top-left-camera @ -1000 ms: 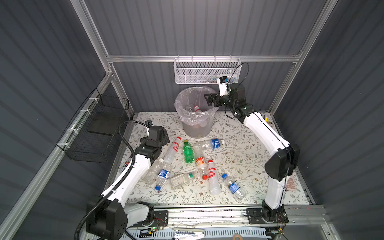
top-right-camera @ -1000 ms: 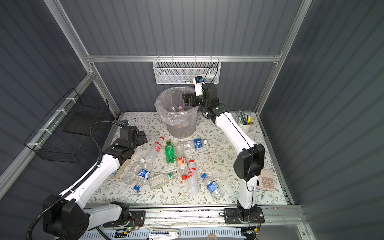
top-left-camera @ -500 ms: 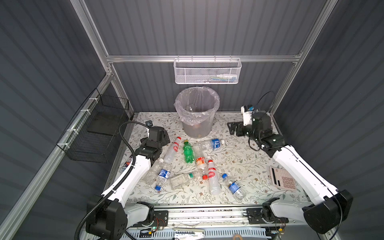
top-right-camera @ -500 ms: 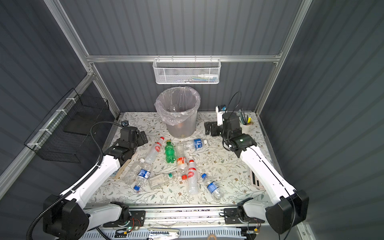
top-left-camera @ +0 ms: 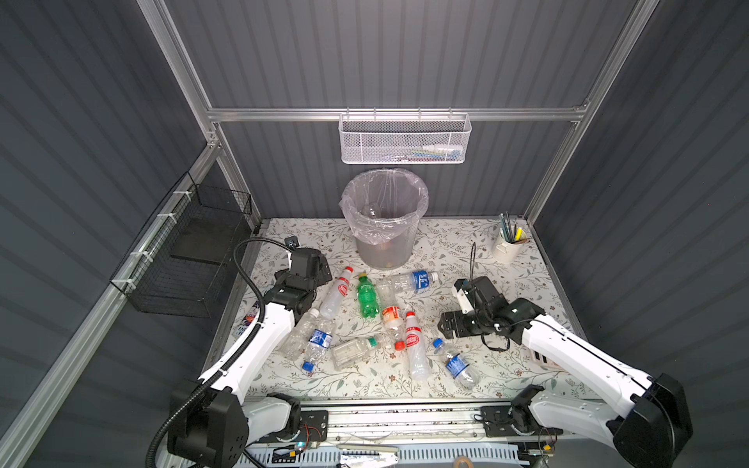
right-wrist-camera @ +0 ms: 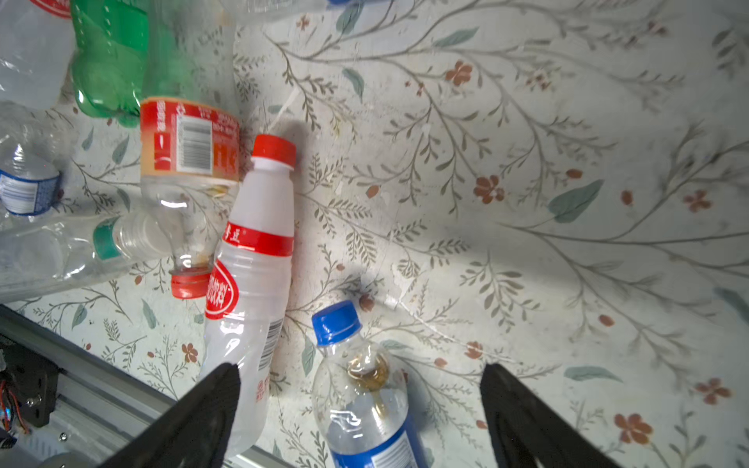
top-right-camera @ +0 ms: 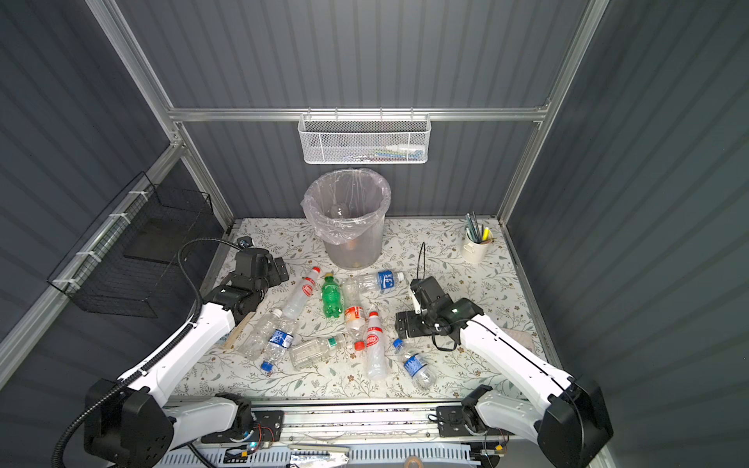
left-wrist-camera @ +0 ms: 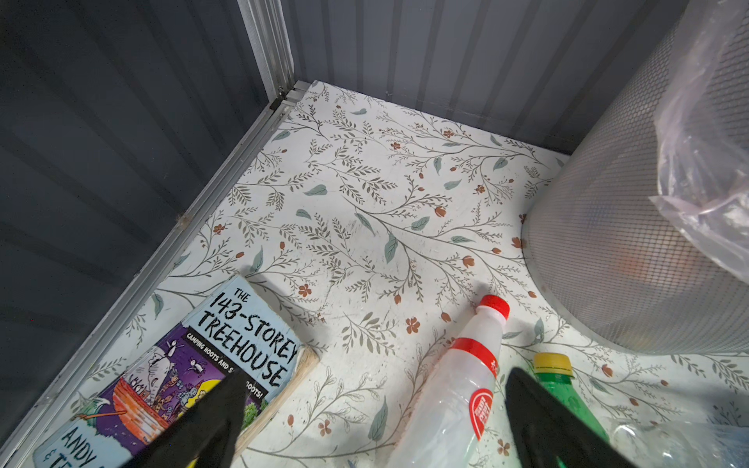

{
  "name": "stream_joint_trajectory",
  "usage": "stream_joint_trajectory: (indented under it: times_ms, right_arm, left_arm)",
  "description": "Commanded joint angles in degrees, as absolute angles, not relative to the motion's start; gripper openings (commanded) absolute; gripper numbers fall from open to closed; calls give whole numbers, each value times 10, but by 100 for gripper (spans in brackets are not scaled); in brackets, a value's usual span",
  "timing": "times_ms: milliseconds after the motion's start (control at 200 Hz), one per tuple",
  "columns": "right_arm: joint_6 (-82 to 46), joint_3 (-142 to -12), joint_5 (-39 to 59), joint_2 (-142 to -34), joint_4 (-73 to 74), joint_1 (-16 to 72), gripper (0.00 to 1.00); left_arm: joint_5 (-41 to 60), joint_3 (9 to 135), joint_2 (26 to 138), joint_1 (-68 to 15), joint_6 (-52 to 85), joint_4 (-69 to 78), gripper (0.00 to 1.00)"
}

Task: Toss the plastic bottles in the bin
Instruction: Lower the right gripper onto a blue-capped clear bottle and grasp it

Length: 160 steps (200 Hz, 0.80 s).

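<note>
table (top-left-camera: 446, 251): floral top, walled on three sides.

bin (top-left-camera: 385, 253): upright at the back middle, liner (top-left-camera: 352, 202) folded over the rim. something clear lies inside, probably a bottle, though the liner blurs it.

bottles (top-left-camera: 367, 300): about ten lie flat in a loose heap in front of the bin, several touching.

left gripper (left-wrist-camera: 375, 377): jaws spread, holding nothing, low at the left edge of the heap. a red-cap bottle (left-wrist-camera: 458, 389) lies between its fingers and a book (left-wrist-camera: 194, 364) sits just beside.

right gripper (right-wrist-camera: 360, 372): jaws wide, empty, hovering over the blue-cap bottle (right-wrist-camera: 364, 401). that bottle lies at the front right of the heap, near a white bottle (right-wrist-camera: 251, 283) but not touching it.

judgement: the step in hand is the right arm's pick of the blue-cap bottle. come straight down with the fingers straddling the body across its width, below the shoulder and not at the cap. keep the finger on the heap side off the white bottle, or both get dragged. the thin round wall may roll or buckle, so close gently. lift clear of the bin rim and let go over its middle.
</note>
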<state>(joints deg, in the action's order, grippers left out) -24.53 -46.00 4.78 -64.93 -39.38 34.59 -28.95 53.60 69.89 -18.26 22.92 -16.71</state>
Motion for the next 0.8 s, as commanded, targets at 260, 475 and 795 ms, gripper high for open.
stream_joint_trajectory:
  times_ms: [260, 475, 795]
  right_arm:
    - [-324, -415, 36, -676, -471, 423, 92]
    - [-336, -396, 40, -716, -440, 448, 87]
    - [-317, -410, 6, -770, -419, 461, 57]
  left_arm:
    - [-293, 535, 697, -179, 221, -167, 99]
    - [-290, 533, 697, -179, 226, -168, 99]
    - [-299, 526, 685, -179, 228, -173, 99]
